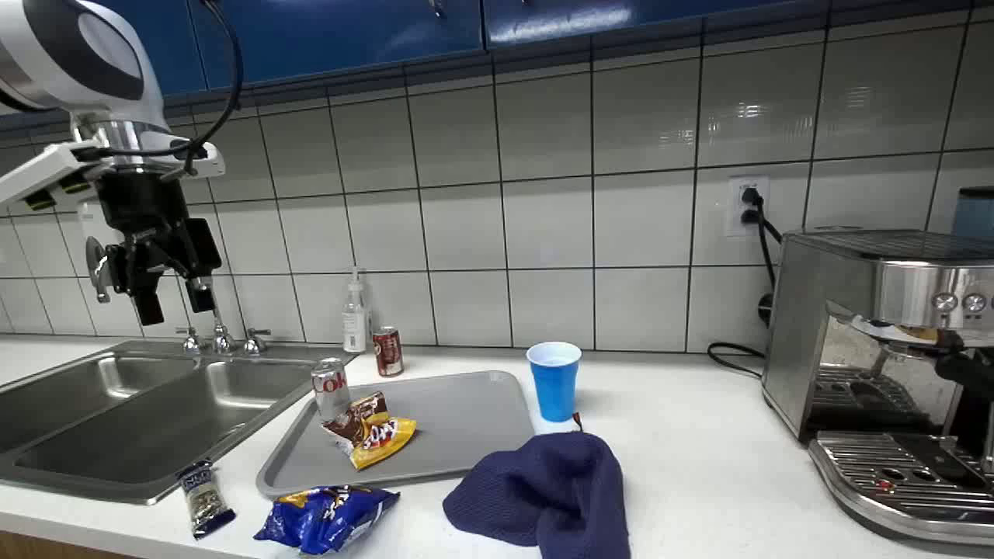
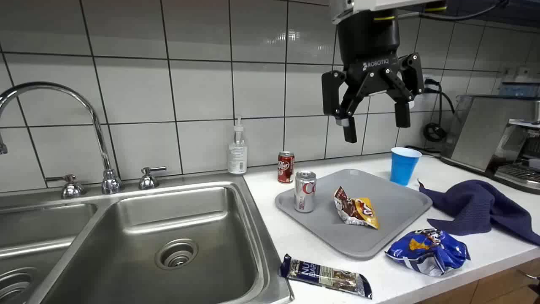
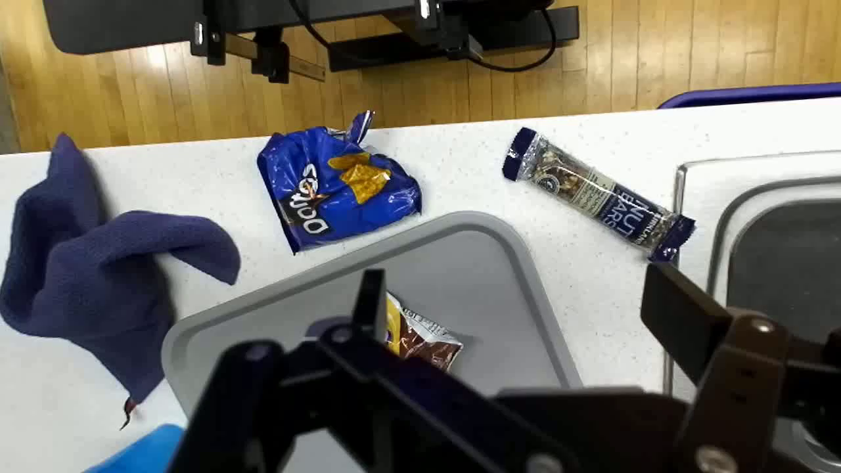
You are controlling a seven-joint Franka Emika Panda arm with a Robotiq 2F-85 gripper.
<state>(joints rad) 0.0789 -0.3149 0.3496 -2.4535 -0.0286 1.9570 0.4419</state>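
Note:
My gripper (image 2: 376, 126) hangs wide apart in the air above the counter, with nothing between its fingertips. Below it lies a grey tray (image 2: 325, 230), holding a silver Coke can (image 2: 304, 192) that stands upright and a brown and yellow snack bag (image 2: 356, 210). In the wrist view, one finger and its linkage hide part of that bag (image 3: 430, 338). A blue Doritos bag (image 3: 341, 187) rests beside the tray, close to the counter's front edge. Between tray and sink lies a nut bar packet (image 3: 594, 197). The Coke can is out of sight in the wrist view.
A double sink (image 2: 190, 232) with a tall faucet adjoins the tray's side. Behind stand a red can (image 2: 285, 167) and a soap bottle (image 2: 237, 152) near the tiled wall. A blue cup (image 1: 554, 382), a dark blue towel (image 1: 551, 497) and a coffee machine (image 1: 831, 310) occupy the opposite side.

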